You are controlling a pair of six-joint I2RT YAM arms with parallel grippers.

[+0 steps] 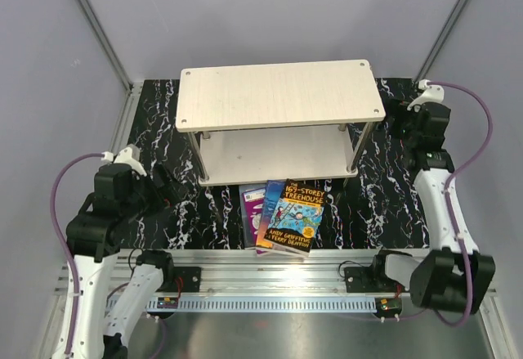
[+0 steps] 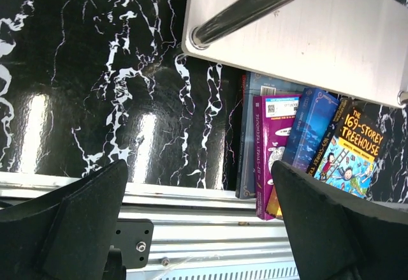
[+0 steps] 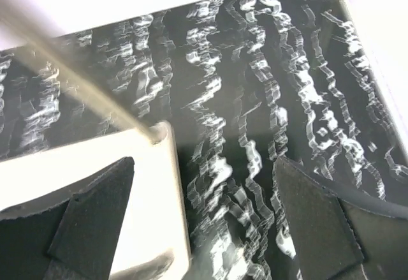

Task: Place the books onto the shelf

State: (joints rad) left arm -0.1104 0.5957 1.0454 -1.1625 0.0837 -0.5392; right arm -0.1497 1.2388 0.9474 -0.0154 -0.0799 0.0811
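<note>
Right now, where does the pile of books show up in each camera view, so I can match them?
Top view: the pile of books sits low centre, just in front of the shelf.
Left wrist: right of centre, far end hidden by the shelf's lower board.
Right wrist: not in it.
Shared landmark: the shelf's pale lower board, seen in all three views.
</note>
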